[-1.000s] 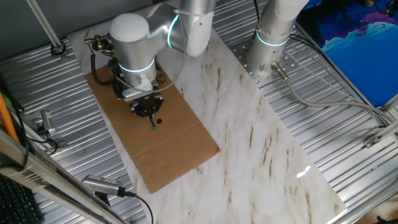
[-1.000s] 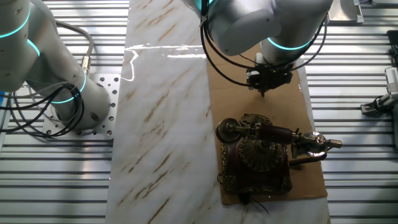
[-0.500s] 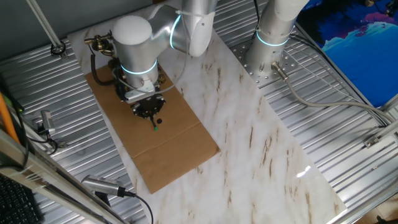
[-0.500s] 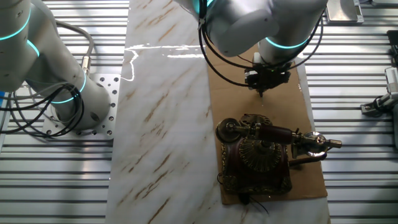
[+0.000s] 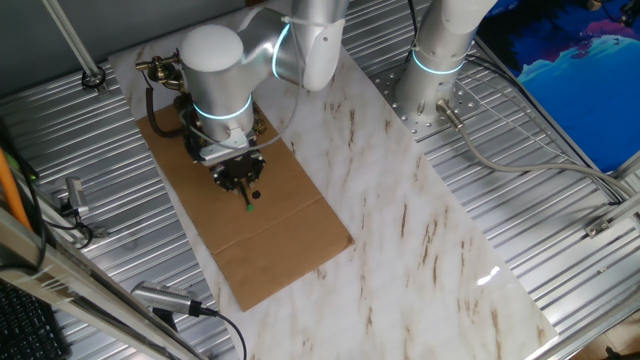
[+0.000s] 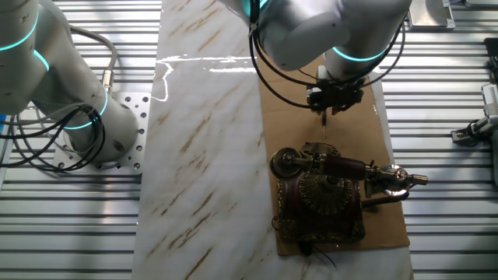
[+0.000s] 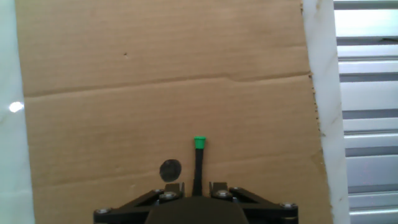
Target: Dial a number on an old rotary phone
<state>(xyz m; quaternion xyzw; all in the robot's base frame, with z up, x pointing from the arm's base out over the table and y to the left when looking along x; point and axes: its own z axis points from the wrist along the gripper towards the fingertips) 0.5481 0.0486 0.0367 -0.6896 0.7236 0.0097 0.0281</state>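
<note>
The gripper [image 6: 324, 109], clamped on the thin green-tipped stick [image 7: 198, 158], has barely shifted near the old rotary phone [image 6: 327, 194] at the cardboard sheet's [image 7: 155, 81] end. The stick's tip hangs short of the dial [image 6: 325, 193]; dialing not started.

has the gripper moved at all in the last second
Yes, slightly. In the other fixed view the gripper has barely shifted over the cardboard near the phone, which stayed put.

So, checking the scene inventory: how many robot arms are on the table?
2: one arm reaches over the cardboard near the phone; the other arm stands on its bolted base beside the marble.
</note>
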